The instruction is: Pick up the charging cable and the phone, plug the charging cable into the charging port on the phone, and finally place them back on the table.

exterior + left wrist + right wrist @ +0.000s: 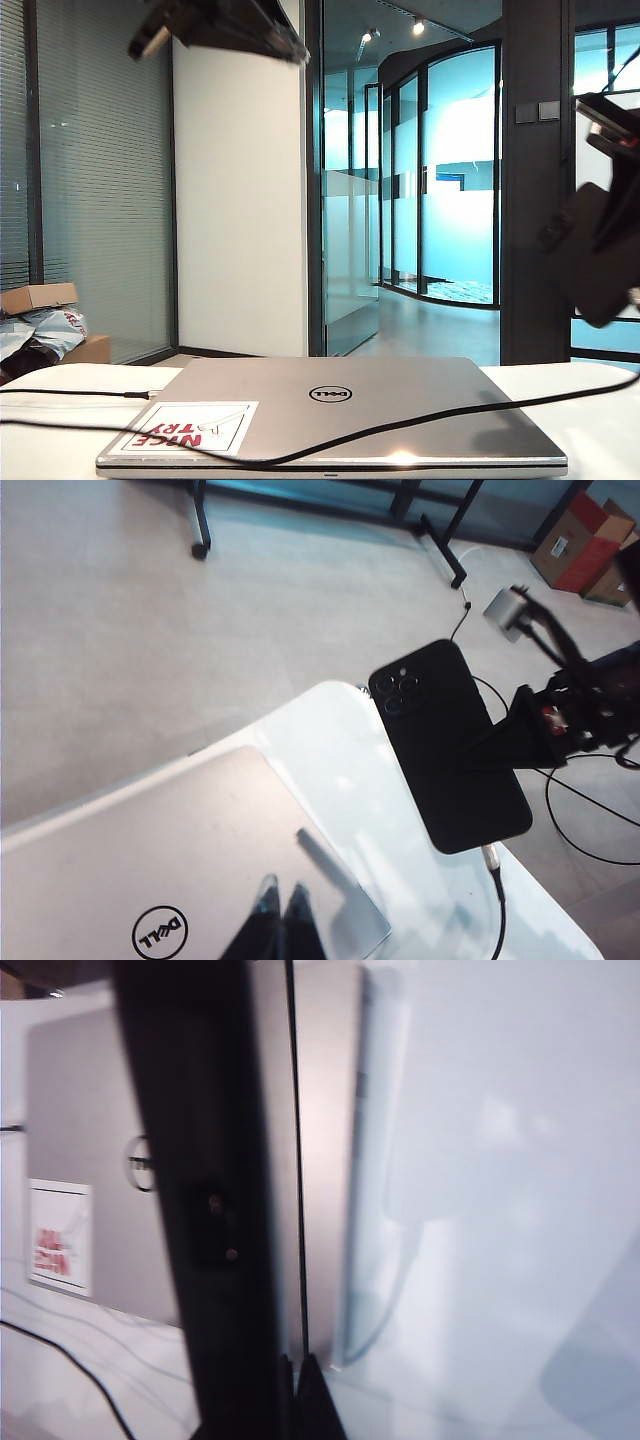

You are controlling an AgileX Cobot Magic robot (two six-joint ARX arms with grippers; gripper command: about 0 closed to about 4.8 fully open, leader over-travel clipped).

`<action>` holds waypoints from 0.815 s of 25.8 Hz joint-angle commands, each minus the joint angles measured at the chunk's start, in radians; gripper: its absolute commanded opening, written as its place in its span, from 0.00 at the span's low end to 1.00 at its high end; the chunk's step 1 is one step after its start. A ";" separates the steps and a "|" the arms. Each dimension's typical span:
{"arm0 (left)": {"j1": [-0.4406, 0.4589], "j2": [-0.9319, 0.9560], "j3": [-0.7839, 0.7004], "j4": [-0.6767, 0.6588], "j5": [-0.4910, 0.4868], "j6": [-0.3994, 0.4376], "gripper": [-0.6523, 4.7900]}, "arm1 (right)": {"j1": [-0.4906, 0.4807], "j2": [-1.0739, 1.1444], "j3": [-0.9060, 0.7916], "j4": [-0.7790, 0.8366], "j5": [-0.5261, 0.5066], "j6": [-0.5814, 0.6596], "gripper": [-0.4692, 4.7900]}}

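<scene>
Left wrist view: left pincer (281,920) at bottom centre, tips pressed together, nothing between them, hanging over the silver laptop (120,850). Right pincer (495,748) comes in from the right and is clamped on the phone (450,750), one finger across its back. The phone is in the air, tilted, camera bump toward the top of the frame, and it overlaps the rounded corner of the table (340,750). The charging cable (497,900) hangs from the phone's lower end, silvery plug at the port. We count one phone and one laptop. There are loose cords on the floor at right and cardboard boxes (580,545) upper right. A bare white strip lies between the laptop edge and the table corner.

Right wrist view: blurred. The right pincer's tips are at bottom centre, and the phone seen edge-on is a dark vertical band blocking the middle. The laptop and its sticker (58,1235) are at left. One black cord shows lower left; we cannot tell which. The right half is open white table.

Exterior view: the left arm (215,25) is at top left, well above everything. The right arm (600,250) is a blurred dark mass at the right edge. We see two cords: the charging cable drapes across the laptop lid and rises to the right, and a second cord (70,392) lies on the table at left. The laptop fills the front edge.
</scene>
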 commanded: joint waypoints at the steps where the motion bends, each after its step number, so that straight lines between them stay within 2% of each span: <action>1: 0.001 -0.029 0.007 -0.031 0.003 0.063 0.11 | -0.014 0.033 0.039 -0.066 0.009 -0.048 0.08; 9: 0.001 -0.043 0.008 -0.072 0.003 0.063 0.11 | -0.010 0.217 0.121 -0.108 0.047 -0.085 0.08; 12: 0.001 -0.043 0.008 -0.070 0.003 0.068 0.11 | -0.010 0.312 0.166 -0.110 0.102 -0.105 0.08; 15: 0.001 -0.043 0.008 -0.069 0.003 0.098 0.11 | -0.011 0.383 0.190 -0.112 0.107 -0.105 0.08; 21: 0.001 -0.043 0.008 -0.069 0.003 0.097 0.11 | -0.011 0.464 0.211 -0.117 0.126 -0.126 0.08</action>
